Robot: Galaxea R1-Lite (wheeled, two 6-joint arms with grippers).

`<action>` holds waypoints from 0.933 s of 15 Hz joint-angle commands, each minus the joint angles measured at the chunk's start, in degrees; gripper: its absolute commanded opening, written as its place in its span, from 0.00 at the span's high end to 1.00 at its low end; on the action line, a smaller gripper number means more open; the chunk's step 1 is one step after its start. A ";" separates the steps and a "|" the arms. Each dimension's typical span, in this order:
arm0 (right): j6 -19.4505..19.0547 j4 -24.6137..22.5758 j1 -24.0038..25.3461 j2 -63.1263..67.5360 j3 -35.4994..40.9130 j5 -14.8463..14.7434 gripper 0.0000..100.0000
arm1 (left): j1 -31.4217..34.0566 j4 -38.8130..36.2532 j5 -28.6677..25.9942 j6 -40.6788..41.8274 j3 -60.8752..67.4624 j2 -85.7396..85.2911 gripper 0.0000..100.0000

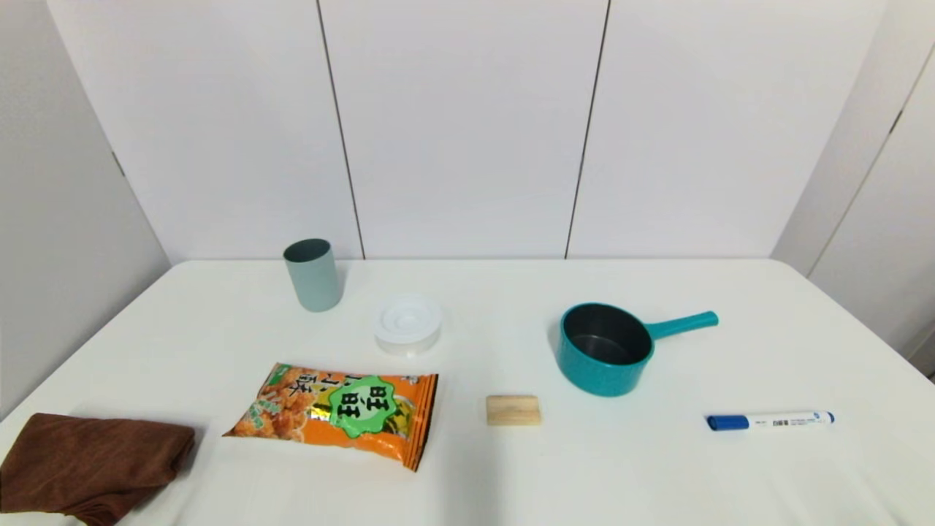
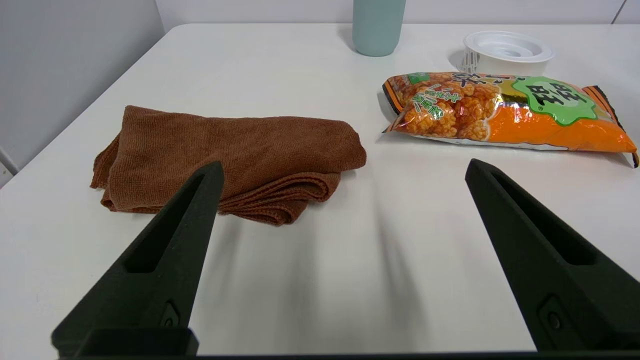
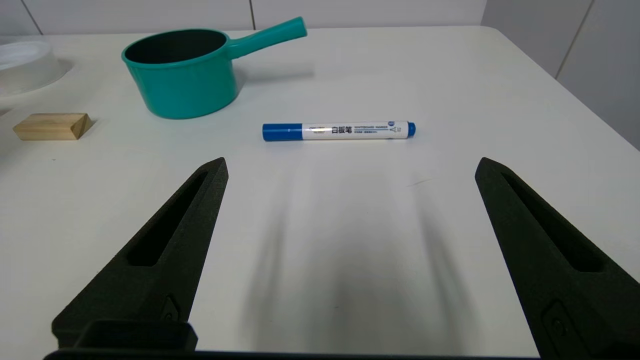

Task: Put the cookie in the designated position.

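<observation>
Cookie bag (image 2: 505,112) lying untouched, long axis crosswise, ahead-right of the nearer, released left pincer (image 2: 342,170); right pincer (image 3: 350,167) idling released.

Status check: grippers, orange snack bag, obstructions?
Left gripper open, right gripper open, both empty. Shiny orange snack bag flat, untouched. Folded brown cloth beside it.

Bright, even overhead light; soft streaked shadows on the table (image 2: 310,280); glare on the cookie (image 2: 505,112).
</observation>
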 commanded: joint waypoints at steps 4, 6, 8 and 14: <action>0.00 -0.02 0.09 -0.01 0.09 0.02 0.00 | 0.00 -0.01 0.26 -0.26 0.00 0.07 0.00; 0.00 -0.02 0.00 -0.01 0.09 0.02 0.00 | 0.08 -0.10 0.35 -0.61 0.00 0.07 0.00; 0.00 -0.02 0.09 -0.01 0.09 0.02 0.00 | 0.08 -0.89 0.18 -0.44 -2.72 7.81 0.00; 0.00 -0.02 0.00 -0.01 0.09 0.02 0.00 | -0.97 -10.47 -3.87 12.40 -15.47 37.43 0.00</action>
